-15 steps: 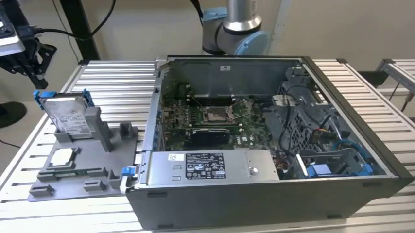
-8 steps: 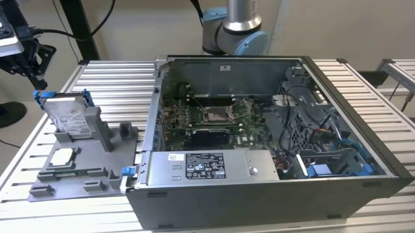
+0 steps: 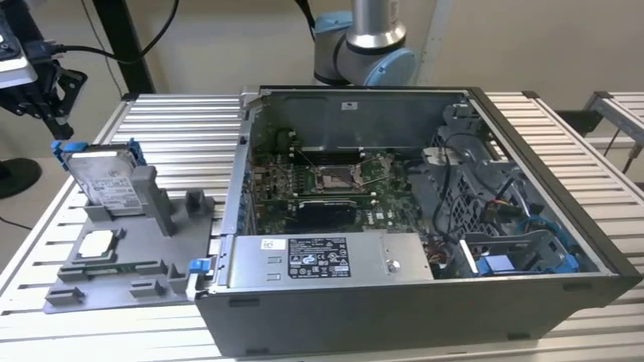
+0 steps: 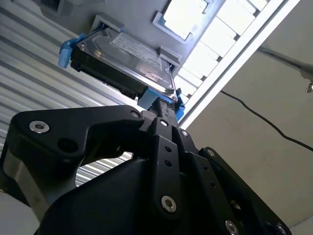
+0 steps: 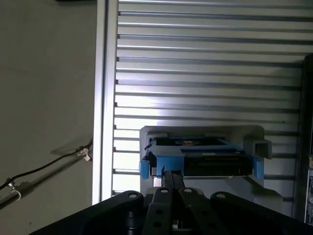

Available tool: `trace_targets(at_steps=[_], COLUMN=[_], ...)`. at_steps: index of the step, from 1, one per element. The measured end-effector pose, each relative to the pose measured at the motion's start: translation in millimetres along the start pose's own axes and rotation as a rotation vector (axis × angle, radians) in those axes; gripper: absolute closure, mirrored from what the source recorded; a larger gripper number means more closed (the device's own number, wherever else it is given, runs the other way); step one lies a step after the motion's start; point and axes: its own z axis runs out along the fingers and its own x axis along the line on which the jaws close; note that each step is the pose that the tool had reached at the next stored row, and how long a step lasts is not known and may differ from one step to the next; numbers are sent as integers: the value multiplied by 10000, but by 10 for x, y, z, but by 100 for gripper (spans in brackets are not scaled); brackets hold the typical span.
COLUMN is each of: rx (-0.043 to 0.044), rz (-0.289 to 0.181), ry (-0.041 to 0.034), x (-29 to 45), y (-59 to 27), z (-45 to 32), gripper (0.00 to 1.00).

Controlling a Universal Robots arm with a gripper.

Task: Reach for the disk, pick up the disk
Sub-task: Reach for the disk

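Slatted aluminium table (image 3: 171, 128) carries an open computer case (image 3: 403, 317) and, toward the exterior view's left, a grey holder (image 3: 121, 256). The disk (image 3: 105, 181) stands on edge in that holder, with a blue bracket along its edges. The gripper (image 5: 171, 177) hangs near its top edge but apart from it, its fingers pressed together and empty. Reaching looks like the step in hand. A grasp would call for spreading the fingers enough to straddle the disk.

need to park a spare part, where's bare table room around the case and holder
Bare slats between the disk and the computer case; more slats on the exterior view's right of the case. Crowded: the grey holder, the case interior.
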Motion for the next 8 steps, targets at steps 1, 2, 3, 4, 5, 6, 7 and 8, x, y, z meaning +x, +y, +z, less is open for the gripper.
trace_targets(at_steps=[1,2,3,4,5,6,7,8], rx=[0,1,0,0,0,0,0,1], rz=[0,0,0,-10,-32,-75,-139,-218], ry=[0,2,2,2,3,4,6,9], x=[0,0,0,0,0,0,0,0], y=[0,0,0,0,0,0,0,0], z=[0,0,0,0,0,0,0,0], gripper=[100,100,100,100,100,100,100,100])
